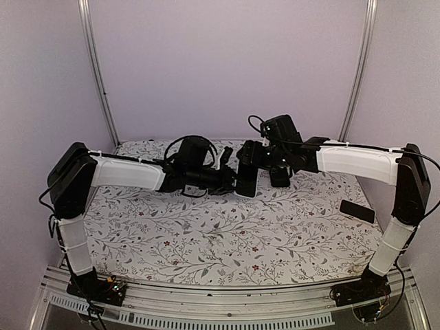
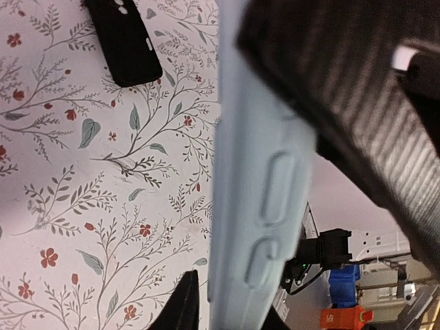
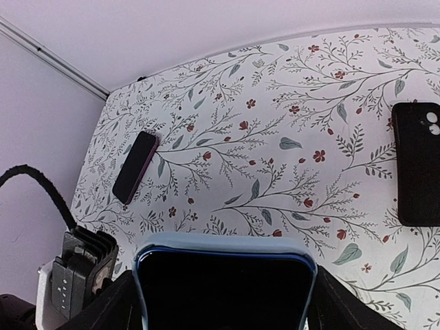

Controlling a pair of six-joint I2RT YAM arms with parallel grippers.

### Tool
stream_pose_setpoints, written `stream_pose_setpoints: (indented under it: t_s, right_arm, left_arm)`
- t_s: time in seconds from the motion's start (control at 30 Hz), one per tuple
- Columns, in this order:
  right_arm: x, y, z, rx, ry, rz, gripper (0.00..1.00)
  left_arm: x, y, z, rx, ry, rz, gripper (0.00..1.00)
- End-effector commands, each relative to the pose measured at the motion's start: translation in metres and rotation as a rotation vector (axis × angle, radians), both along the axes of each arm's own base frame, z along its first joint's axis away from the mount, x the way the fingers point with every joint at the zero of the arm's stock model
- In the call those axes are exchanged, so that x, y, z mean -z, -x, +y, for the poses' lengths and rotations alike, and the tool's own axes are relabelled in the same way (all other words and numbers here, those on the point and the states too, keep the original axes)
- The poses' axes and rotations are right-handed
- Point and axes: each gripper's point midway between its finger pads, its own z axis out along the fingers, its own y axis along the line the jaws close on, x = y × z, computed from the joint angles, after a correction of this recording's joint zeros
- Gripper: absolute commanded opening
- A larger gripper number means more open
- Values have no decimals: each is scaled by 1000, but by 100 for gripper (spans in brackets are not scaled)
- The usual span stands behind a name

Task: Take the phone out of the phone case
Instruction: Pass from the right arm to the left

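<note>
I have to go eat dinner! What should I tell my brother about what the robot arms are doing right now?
Right gripper: shut on the blue phone case, held up off the table.
Left gripper: fingers either side of the case's edge; grip unclear.
Phone: inside the case.
Done: case picked up.
Left: pull the phone out.
Lying on the table: a black case and a dark phone.
</note>
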Motion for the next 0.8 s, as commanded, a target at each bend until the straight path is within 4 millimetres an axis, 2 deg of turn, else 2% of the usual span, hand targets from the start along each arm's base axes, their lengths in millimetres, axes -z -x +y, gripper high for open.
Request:
stream_pose_setpoints:
  t_s: [0.0, 0.07, 0.17, 0.23, 0.33, 0.47, 0.53, 0.67, 0.77]
  right_arm:
    - [-52, -4, -2, 30, -95, -117, 31]
    - [-52, -4, -1, 22, -97, -118, 31]
    - [-55, -2, 1, 0, -96, -127, 35]
    - [-57, -1, 1, -17, -90, -137, 42]
    - [-62, 2, 3, -54, -80, -157, 60]
    - [-75, 11, 5, -123, -81, -205, 89]
    - [-79, 13, 1, -145, -79, -227, 98]
    - [-94, 22, -5, -227, -124, -271, 99]
    - [-108, 27, -18, -249, -162, -320, 99]
  left_arm:
    - [-5, 9, 2, 10, -3, -3, 10]
    - [-8, 8, 2, 11, -2, -13, 0]
    - [-11, 8, 2, 21, -2, -33, 0]
    - [-15, 9, 2, 33, 0, -55, 0]
    - [-23, 8, 2, 57, 3, -102, 0]
    - [-35, 10, 2, 115, 28, -156, 0]
    - [-39, 12, 3, 144, 42, -174, 0]
    - [-47, 12, 7, 177, 65, -205, 0]
    - [-54, 10, 13, 188, 91, -224, 0]
